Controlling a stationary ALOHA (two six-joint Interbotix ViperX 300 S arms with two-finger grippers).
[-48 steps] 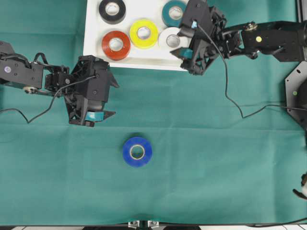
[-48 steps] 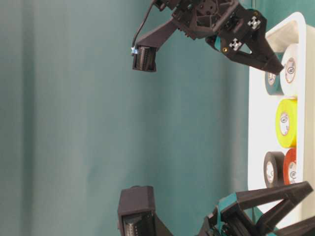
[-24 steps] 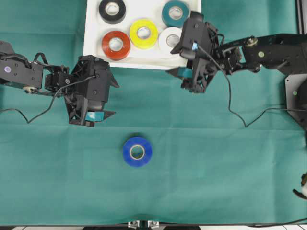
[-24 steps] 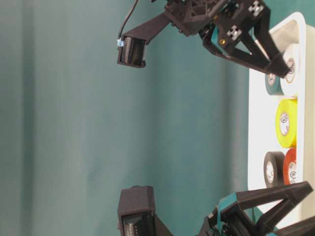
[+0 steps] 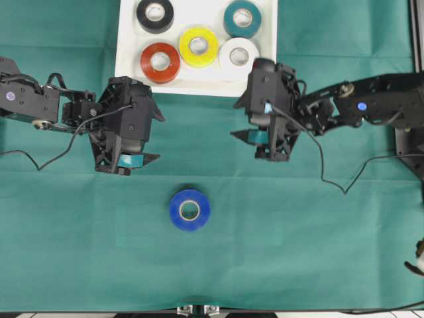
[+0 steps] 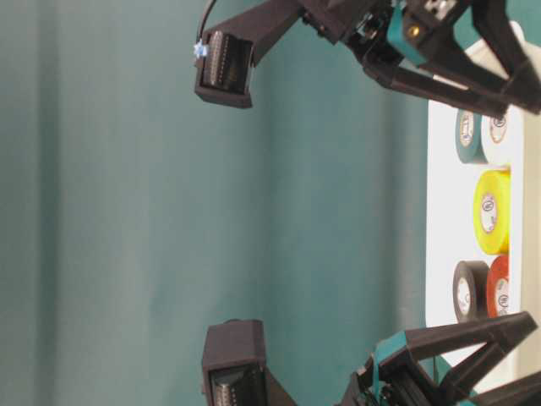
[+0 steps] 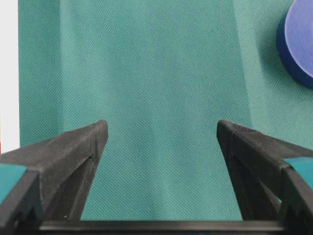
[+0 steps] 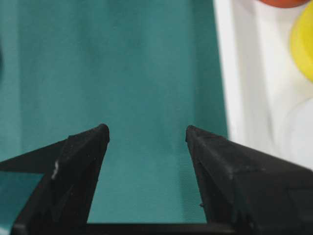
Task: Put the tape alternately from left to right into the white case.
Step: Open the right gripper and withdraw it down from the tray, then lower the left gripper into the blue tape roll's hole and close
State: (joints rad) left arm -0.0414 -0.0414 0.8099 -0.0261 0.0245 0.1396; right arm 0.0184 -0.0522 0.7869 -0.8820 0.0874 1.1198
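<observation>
The white case point(image 5: 126, 66) at the back holds the black point(image 5: 155, 14), orange-red point(image 5: 159, 62), yellow point(image 5: 199, 46), teal point(image 5: 242, 18) and white point(image 5: 238, 55) tape rolls. The blue roll point(image 5: 189, 210) lies flat on the green cloth, nearer the front. My left gripper point(image 5: 159, 138) hovers open and empty, up and to the left of the blue roll point(image 7: 298, 44). Just in front of the case's right end, my right gripper point(image 5: 234, 120) is open and empty over bare cloth, and the case rim point(image 8: 234, 73) shows behind it.
Green cloth covers the whole table. A black cable point(image 5: 331, 179) trails from the right arm across the cloth. A black mount point(image 5: 411, 132) stands at the right edge.
My right gripper has drawn back from the white roll and out of the case toward the front, empty. The white roll stays in the case. The left arm has not moved.
</observation>
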